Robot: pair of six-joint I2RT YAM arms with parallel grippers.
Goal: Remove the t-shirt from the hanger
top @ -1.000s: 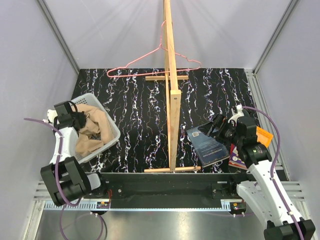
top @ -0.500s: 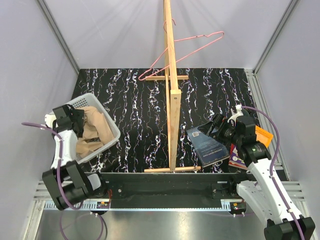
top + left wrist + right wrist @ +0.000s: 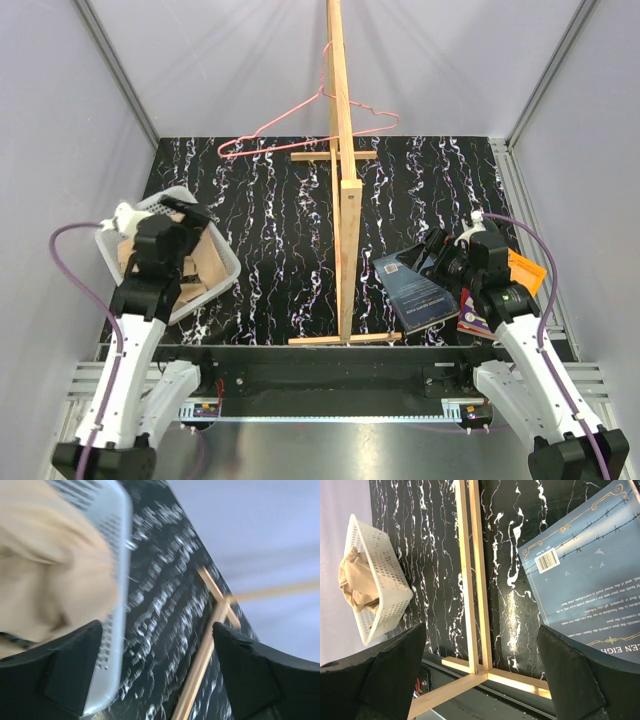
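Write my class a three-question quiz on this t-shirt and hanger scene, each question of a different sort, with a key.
1. True or false: the t-shirt hangs on the hanger.
2. Which thing lies nearest the right gripper? A a mug; B a blue book; C a plate.
3. Fill in: the left gripper is above the white basket with its jaws ____.
Key: 1 false, the t-shirt lies in the white basket and the hanger hangs bare on the wooden stand; 2 B; 3 open.
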